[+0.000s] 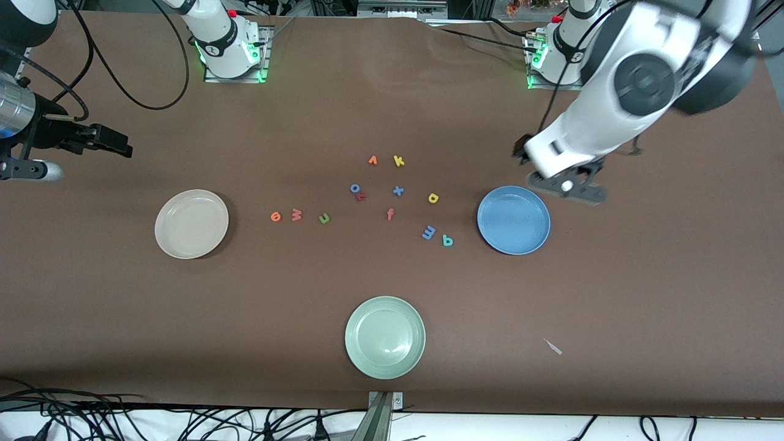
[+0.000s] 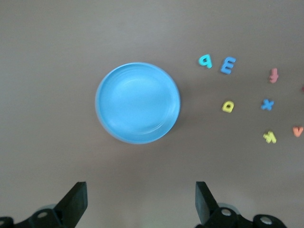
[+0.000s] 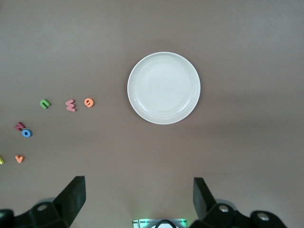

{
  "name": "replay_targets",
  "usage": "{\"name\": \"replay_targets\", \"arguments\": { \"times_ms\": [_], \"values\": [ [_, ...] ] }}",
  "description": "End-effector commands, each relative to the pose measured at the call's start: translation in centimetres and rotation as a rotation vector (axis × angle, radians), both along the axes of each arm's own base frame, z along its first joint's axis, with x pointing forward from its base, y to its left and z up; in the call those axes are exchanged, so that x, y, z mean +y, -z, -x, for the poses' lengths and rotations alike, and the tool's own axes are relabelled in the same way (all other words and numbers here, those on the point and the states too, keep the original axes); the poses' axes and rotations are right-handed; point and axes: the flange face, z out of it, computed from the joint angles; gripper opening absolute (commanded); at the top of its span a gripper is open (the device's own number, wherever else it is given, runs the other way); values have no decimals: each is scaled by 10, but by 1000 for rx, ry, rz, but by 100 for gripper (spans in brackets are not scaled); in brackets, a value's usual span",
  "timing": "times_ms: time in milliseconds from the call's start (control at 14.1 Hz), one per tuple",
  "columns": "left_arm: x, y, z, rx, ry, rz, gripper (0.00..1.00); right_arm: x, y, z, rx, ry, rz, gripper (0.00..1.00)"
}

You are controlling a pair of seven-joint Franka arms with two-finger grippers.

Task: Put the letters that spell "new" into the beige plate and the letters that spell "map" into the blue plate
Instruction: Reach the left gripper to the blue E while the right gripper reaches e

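The beige plate (image 1: 191, 223) (image 3: 164, 88) lies toward the right arm's end and holds nothing. Beside it, toward the table's middle, sit the orange e (image 1: 275, 216) (image 3: 88, 102), pinkish w (image 1: 296, 214) (image 3: 71, 105) and green n (image 1: 324, 218) (image 3: 45, 103). The blue plate (image 1: 513, 220) (image 2: 137, 102), also bare, has the blue m (image 1: 429, 232) (image 2: 228, 65), teal p (image 1: 448, 241) (image 2: 205, 60) and yellow a (image 1: 433, 198) (image 2: 228, 106) near it. My left gripper (image 1: 566, 188) (image 2: 141, 199) hangs open over the table beside the blue plate's rim. My right gripper (image 1: 101, 139) (image 3: 139, 199) is open over the right arm's end of the table.
A pale green plate (image 1: 384, 337) lies nearest the front camera. Spare letters sit mid-table: orange v (image 1: 372, 160), yellow k (image 1: 399, 161), blue o (image 1: 354, 188) touching a small red letter (image 1: 361, 196), blue x (image 1: 398, 191), pinkish-red f (image 1: 390, 214). A small white scrap (image 1: 553, 346) lies on the cloth.
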Motion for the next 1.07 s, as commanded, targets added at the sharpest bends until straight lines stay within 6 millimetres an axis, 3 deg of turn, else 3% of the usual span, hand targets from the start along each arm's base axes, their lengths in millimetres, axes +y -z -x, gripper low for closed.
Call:
{"name": "replay_targets", "arguments": {
  "times_ms": [0,213,356,640,712,854,996],
  "values": [
    [-53,45,-25,19,21,34,100,0,-3,-1,-4,15,5,100],
    [-96,104,-42,-36,60,86,100,2,-4,-2,-15,13,-2,100],
    [-109,133,-51,-84,66,120,100,4,-4,-3,-19,12,-1,100],
    [-174,195,-25,-132,142,154,100,6,5,-9,-20,-6,-10,100],
    [-181,212,-19,-144,150,162,100,10,15,-14,-8,-12,-11,100],
    [-186,243,-15,-150,173,156,100,43,35,-23,20,-69,0,100],
    [-193,253,-9,-172,233,112,100,71,61,-28,62,-112,6,100]
  ]
}}
